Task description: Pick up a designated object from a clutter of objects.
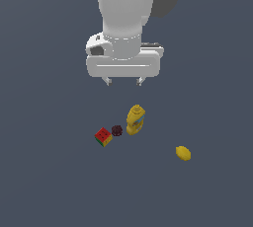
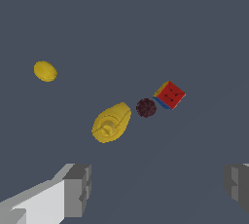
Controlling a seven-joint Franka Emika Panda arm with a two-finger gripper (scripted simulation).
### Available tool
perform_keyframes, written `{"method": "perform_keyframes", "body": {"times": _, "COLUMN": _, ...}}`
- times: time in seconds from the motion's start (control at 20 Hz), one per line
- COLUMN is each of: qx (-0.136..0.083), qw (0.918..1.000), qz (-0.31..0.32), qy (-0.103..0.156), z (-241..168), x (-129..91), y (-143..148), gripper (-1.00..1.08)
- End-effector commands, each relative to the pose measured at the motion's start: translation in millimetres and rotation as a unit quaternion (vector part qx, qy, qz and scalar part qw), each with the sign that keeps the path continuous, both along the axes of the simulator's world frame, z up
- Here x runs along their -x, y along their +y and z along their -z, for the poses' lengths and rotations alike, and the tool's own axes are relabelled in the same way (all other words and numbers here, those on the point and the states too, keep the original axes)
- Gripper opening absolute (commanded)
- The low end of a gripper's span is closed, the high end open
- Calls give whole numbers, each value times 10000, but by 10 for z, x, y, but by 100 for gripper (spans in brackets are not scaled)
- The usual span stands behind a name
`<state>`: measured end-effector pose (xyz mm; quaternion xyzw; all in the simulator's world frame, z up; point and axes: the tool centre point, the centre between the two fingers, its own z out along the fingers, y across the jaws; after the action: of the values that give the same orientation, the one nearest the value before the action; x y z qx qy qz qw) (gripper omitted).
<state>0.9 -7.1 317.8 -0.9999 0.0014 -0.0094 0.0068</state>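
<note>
Hand (image 1: 124, 81) hangs high over the bench (image 1: 44, 171), its two fingers spread wide apart and holding nothing; in the wrist view one pale finger (image 2: 73, 189) and the grey tip of the other stand at opposite edges with bare surface between them.

Below it, and a little nearer the camera in the exterior view, lies the small clutter. Largest is the yellow bottle (image 1: 135, 120), standing roughly upright and almost straight under the hand; the wrist view looks down onto its cap (image 2: 108, 129). Next in size is the red cube (image 1: 103, 136) with dark dots, toward the exterior view's left. The lemon (image 1: 183, 153) lies well apart from the rest, toward the exterior view's right.

Smallest is the dark lump (image 1: 116, 131), the thing to be picked. It sits on the bench between the bottle and the cube, just beside each; whether it touches either I cannot tell, though the wrist view shows a thin gap on the bottle's side and the cube (image 2: 169, 95) very near on the other.

From the hand, the lump (image 2: 146, 107) lies downward and slightly to the exterior view's left, past the bottle. It is roundish, with no long axis to line up on. I judge the descent turns on the row: bottle, lump and cube stand in one line, so fingers closing across that line, not along it, would find free space on both sides.
</note>
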Motion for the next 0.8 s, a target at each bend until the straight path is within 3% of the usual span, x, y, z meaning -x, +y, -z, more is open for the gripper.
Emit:
{"method": "perform_keyframes", "body": {"times": 0.0, "qx": 0, "qw": 10000, "qz": 0, "qy": 0, "z": 0, "x": 0, "y": 0, "gripper": 100}}
{"method": "perform_keyframes", "body": {"times": 0.45, "qx": -86, "qw": 9994, "qz": 270, "qy": -192, "z": -172, "x": -53, "y": -225, "gripper": 100}}
{"method": "perform_keyframes", "body": {"times": 0.75, "qx": -89, "qw": 9993, "qz": 303, "qy": -192, "z": -161, "x": -58, "y": -228, "gripper": 100}}
